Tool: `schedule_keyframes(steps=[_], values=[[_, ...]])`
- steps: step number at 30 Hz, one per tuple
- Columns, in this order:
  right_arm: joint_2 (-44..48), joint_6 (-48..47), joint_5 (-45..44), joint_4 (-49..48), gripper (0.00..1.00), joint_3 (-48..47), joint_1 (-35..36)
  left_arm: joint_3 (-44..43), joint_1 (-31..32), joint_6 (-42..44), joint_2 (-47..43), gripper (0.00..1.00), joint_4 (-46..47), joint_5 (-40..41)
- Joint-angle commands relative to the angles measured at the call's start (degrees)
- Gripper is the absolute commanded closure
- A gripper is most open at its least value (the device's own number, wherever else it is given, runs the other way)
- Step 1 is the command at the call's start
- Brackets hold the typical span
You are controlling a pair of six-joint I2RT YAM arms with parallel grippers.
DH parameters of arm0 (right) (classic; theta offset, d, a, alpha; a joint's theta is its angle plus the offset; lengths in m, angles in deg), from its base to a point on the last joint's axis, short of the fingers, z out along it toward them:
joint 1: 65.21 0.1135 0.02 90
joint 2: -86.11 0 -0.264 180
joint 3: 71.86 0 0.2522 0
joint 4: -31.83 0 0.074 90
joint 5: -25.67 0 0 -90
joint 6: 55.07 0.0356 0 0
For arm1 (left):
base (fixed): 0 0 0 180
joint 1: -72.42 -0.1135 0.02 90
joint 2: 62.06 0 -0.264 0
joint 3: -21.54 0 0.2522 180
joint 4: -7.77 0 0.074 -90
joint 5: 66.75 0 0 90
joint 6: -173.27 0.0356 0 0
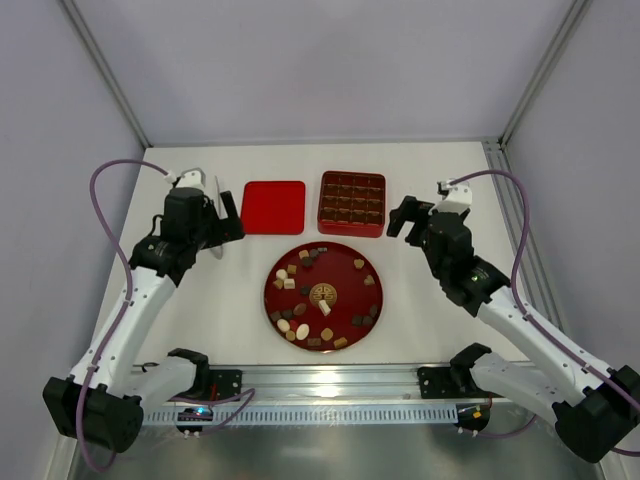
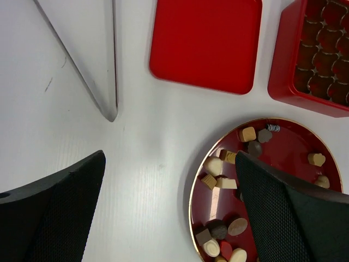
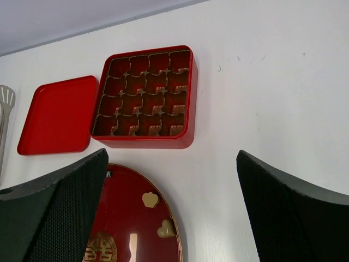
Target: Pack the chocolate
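My left gripper (image 1: 222, 218) and right gripper (image 1: 398, 218) both hang released, jaws wide, holding nothing. One is beside the red lid (image 1: 274, 207), the other beside the grid box (image 1: 352, 203). The chocolate (image 1: 290, 283) lies scattered on the round red plate (image 1: 345, 280) between my arms — none in the box

My left fingers (image 2: 52, 213), right fingers (image 3: 294, 207): black, fine mesh texture. Chocolate (image 2: 248, 134): mixed dark brown, tan and cream-white pieces. Plate (image 1: 345, 280): deep red, thin gold rim; emblem (image 1: 323, 294) gold, intricate pattern. Box (image 3: 147, 143): glossy red outside, grid of dark red cells, gold-tinged dividers. Lid (image 2: 204, 41): plain red. Surface (image 2: 142, 147): white. My left arm (image 1: 140, 300), right arm (image 1: 530, 335): white shells, black joints. Cables (image 1: 95, 185): purple. Walls (image 1: 320, 60): pale grey-lilac.
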Motion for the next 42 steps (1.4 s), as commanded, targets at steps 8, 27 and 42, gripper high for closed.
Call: schedule_keyframes(steps=[8, 27, 42], values=[[-0.53, -1.49, 4.08, -0.28, 0.00, -0.87, 0.09, -6.40, -1.07, -3.44, 6.20, 0.00, -2.13, 13.56], [-4.84, 0.09, 14.02, 3.59, 0.00, -4.39, 0.00, -15.27, -13.64, 0.07, 43.73, 0.00, 10.08, 2.58], [-3.61, 1.76, 14.89, 4.38, 0.00, -2.63, 0.00, -22.58, -14.35, 1.48, 55.60, 0.00, 9.21, 4.86]])
